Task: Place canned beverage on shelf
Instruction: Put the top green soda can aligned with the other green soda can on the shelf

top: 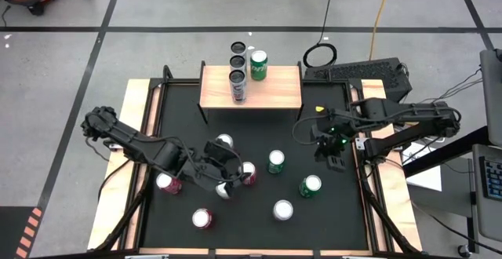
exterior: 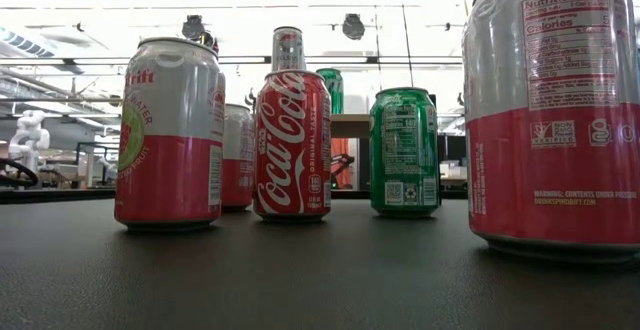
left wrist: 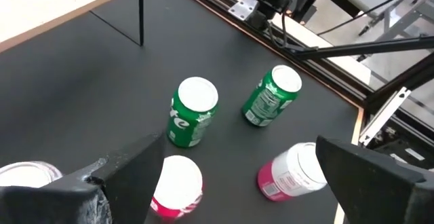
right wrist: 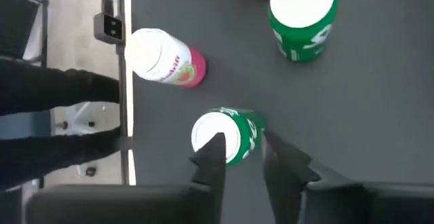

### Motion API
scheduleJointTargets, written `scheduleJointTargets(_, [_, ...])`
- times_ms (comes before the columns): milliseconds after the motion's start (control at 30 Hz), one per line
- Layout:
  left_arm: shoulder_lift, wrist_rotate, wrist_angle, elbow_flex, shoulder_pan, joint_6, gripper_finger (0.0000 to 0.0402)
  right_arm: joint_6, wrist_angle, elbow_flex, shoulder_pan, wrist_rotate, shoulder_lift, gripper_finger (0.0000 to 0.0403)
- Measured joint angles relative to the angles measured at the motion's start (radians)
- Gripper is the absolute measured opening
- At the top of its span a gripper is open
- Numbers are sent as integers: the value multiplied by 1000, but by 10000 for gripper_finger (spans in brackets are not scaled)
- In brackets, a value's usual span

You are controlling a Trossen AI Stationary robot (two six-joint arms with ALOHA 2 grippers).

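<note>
Four cans (top: 238, 77) standing on shelf (top: 278, 93) at far side. Left hand (top: 218, 165) spread wide above red cans. Right hand (top: 334, 152) hovering near green can (top: 311, 185), grip open

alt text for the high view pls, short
Seen from above: a black table with a small wooden shelf at its far edge holding four cans, and eight more upright cans on the table. The left tool is open among them; the right tool hovers near the right edge.
</note>
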Motion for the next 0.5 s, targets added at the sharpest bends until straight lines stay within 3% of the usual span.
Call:
scheduleJointTargets(200, [0,4,5,0,43,25,384,21,52,-4,0,17,-2,133])
scheduleJointTargets(500, [0,141,7,0,79,96,384,83,241,-4,0,111,16,207])
